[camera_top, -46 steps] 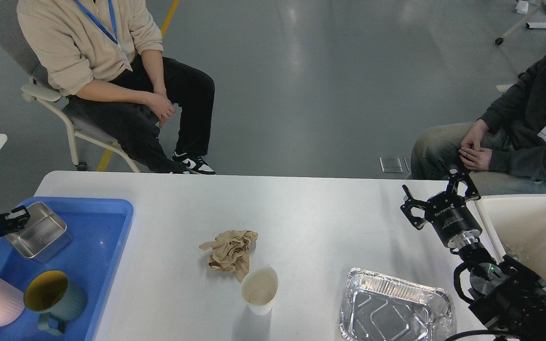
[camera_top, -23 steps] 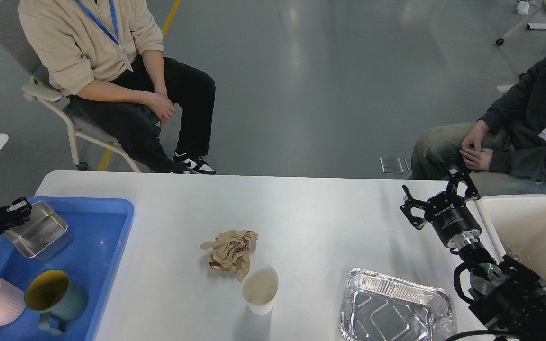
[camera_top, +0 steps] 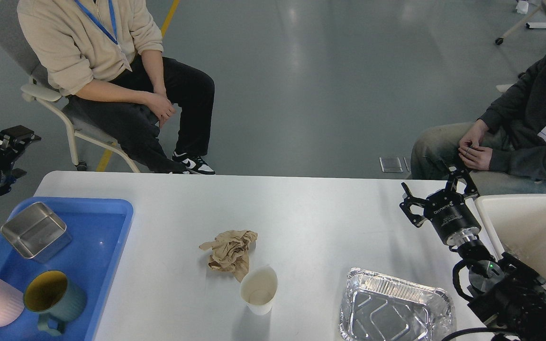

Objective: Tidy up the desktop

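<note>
On the left edge: left gripper (camera_top: pixel 14 137) has lifted clear of the steel tin (camera_top: pixel 36 230); finger gap cannot be told.
Tin: now sits free in the blue tray (camera_top: pixel 107 227), beside two mugs (camera_top: pixel 52 296).
Right gripper (camera_top: pixel 436 199): unmoved, fingers spread wide, empty, above the surface's (camera_top: pixel 311 208) right end.
Left to clear: crumpled paper (camera_top: pixel 230 248), paper cup (camera_top: pixel 259 289), foil tray (camera_top: pixel 396 308) mid-surface.
Meaning: one item apparently stowed; rubbish likely next.
</note>
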`<control>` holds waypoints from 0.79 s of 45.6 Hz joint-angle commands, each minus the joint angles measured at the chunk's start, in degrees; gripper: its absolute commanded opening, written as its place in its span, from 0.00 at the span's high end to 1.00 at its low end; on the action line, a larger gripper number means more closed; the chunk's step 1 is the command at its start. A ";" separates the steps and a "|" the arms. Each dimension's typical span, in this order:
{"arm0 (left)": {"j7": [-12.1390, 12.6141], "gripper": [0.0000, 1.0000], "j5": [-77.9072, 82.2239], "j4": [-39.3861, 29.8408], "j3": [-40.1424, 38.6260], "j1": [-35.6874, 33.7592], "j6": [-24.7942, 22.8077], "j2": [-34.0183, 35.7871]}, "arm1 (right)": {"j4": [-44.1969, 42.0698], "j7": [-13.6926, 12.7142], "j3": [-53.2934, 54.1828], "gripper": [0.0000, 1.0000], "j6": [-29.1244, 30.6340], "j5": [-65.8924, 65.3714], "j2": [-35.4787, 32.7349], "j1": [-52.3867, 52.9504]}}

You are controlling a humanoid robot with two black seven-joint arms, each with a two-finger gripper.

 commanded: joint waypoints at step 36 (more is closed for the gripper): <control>-4.83 0.04 -17.51 -0.38 -27.98 -0.03 -14.79 -21.99 | -0.17 0.00 0.09 0.00 -0.10 0.00 -0.77 0.02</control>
